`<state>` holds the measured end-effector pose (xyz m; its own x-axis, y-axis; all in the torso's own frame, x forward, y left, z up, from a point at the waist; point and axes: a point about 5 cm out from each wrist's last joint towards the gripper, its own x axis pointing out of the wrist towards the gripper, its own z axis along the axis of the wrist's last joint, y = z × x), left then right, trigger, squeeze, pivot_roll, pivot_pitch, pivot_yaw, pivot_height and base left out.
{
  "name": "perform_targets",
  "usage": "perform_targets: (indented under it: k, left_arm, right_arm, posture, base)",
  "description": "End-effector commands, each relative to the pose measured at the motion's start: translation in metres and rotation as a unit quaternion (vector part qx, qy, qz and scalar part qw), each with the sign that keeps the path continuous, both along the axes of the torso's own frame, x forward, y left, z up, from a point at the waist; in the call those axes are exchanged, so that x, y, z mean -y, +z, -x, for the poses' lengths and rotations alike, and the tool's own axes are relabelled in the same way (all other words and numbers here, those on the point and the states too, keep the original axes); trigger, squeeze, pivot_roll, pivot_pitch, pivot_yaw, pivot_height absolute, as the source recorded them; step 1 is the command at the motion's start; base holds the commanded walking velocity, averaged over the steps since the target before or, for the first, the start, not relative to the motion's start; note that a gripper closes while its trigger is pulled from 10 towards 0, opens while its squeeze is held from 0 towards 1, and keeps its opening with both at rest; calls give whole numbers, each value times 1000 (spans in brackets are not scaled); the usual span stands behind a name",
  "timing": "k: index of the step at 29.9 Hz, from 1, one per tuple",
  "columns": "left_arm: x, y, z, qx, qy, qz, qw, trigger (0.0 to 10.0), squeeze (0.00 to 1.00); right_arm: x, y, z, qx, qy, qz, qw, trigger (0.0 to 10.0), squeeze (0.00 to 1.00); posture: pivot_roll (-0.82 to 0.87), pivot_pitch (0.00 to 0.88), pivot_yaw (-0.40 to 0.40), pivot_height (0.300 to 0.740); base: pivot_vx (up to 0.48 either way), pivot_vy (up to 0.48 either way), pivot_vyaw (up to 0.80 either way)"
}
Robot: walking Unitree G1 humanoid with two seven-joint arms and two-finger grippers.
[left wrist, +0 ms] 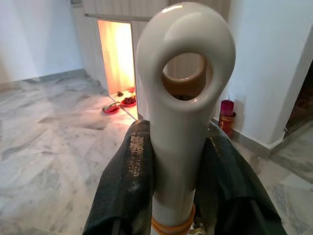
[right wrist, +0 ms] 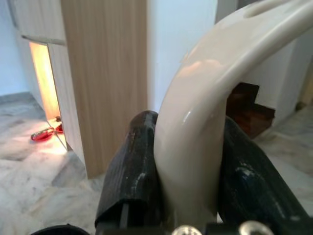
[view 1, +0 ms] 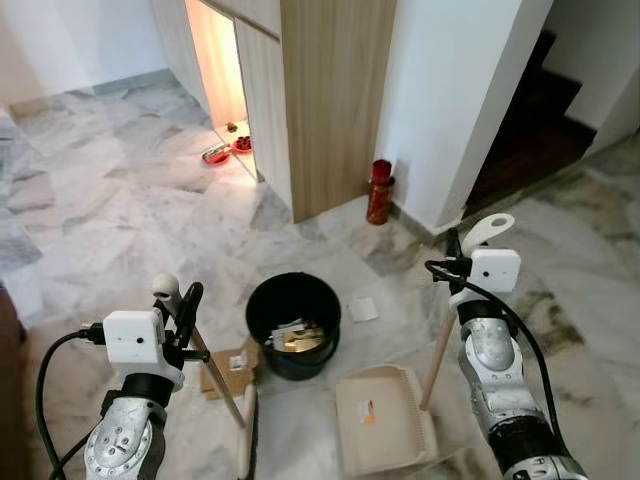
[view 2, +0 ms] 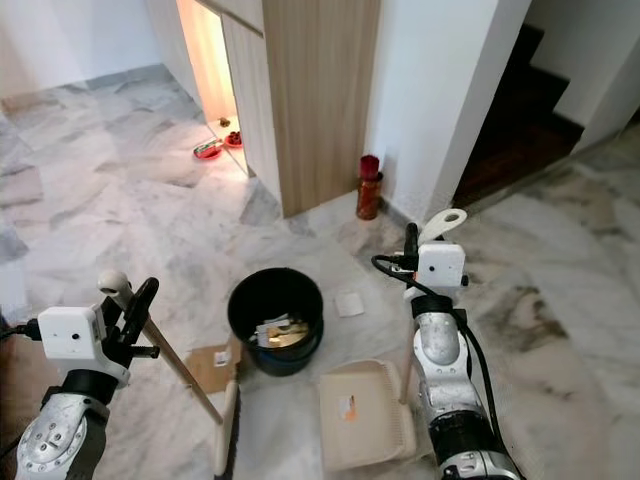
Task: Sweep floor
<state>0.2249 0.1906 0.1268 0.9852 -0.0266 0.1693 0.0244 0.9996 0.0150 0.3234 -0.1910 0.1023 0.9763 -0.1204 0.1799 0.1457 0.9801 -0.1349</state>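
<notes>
My left gripper [view 1: 178, 305] is shut on the cream top of a broom handle [left wrist: 182, 122], whose wooden shaft slants down to the broom head [view 1: 246, 440] on the marble floor. My right gripper [view 1: 462, 248] is shut on the cream looped grip of a dustpan handle [right wrist: 205, 127]. Its wooden pole drops to the beige dustpan [view 1: 385, 418] lying flat on the floor between the arms. A black bucket [view 1: 293, 322] holding scraps stands just beyond the dustpan. A flat piece of cardboard [view 1: 232, 367] lies beside the bucket, near the broom shaft.
A small white scrap [view 1: 364, 308] lies right of the bucket. A red canister [view 1: 380, 192] stands against the wooden cabinet corner. Red bowls [view 1: 222, 150] sit by the lit opening at the back. Dark stairs [view 1: 530, 120] rise at the far right.
</notes>
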Motion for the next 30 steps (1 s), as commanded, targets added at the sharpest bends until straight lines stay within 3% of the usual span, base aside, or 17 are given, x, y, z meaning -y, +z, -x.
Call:
perform_targets:
  k: [1,17,24,30]
  left_arm:
    - [-2,9,0,19,-2,-12,1000,10000,0]
    - [-1,9,0,17,-9,-12,1000,10000,0]
    - [-1,11,0,20,-10,-13,1000,10000,0]
    - [-3,10,0,18,-9,-17,1000,10000,0]
  right_arm:
    - [-2,16,-6,32,4,4,999,10000,0]
    - [-1,14,-6,26,-1,5,1000,10000,0]
    - [-1,13,-7,23,-1,5,1000,10000,0]
    - [-1,13,-7,20,-4,8,1000,10000,0]
  posture:
    - [164,50,17,740]
    - [168,53,18,740]
    - [169,52,18,740]
    - [171,53,18,740]
  base:
    - [0,405,0]
    - [0,378,0]
    - [0,335,-800]
    - [0,0,-800]
